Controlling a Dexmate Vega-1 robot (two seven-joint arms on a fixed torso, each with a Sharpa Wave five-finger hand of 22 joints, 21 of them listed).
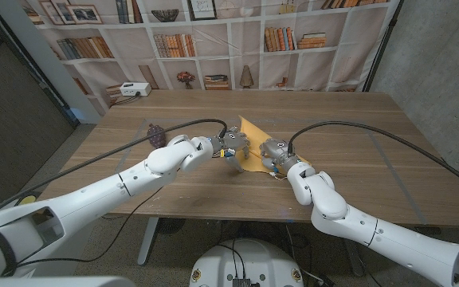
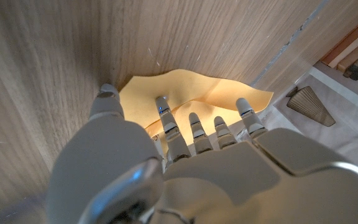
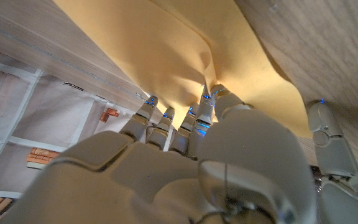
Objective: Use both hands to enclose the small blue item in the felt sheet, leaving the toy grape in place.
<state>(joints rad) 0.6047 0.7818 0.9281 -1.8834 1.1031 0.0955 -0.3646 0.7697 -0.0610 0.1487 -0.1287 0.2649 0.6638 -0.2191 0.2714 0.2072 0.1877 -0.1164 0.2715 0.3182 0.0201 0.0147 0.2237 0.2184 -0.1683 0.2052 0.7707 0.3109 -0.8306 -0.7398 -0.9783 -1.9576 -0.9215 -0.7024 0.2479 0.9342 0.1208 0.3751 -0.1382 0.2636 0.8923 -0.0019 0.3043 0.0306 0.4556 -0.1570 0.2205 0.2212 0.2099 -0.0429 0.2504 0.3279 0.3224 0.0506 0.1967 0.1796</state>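
My left robot hand [image 1: 231, 147] and right robot hand [image 1: 271, 153] both press fingers into the yellow felt sheet [image 1: 253, 140]. I cannot tell whether either grips it. The toy grape [image 1: 156, 133] sits apart on the worktop [image 1: 357, 151].

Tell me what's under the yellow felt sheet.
Nothing shows under the felt sheet; it is bunched between the left robot hand and right robot hand. Anything beneath is covered.

Pretty basic setup: a wooden table [image 1: 349, 151] with a plank-grain top, standing on a grey floor [image 1: 86, 139]. Behind it there's a backdrop printed with white bookshelves [image 1: 213, 40], with rows of books, framed pictures, a bowl and little ornaments. To the right is a bare grey concrete wall [image 1: 441, 56]. A white box [image 1: 135, 88] sits at the table's far left corner.
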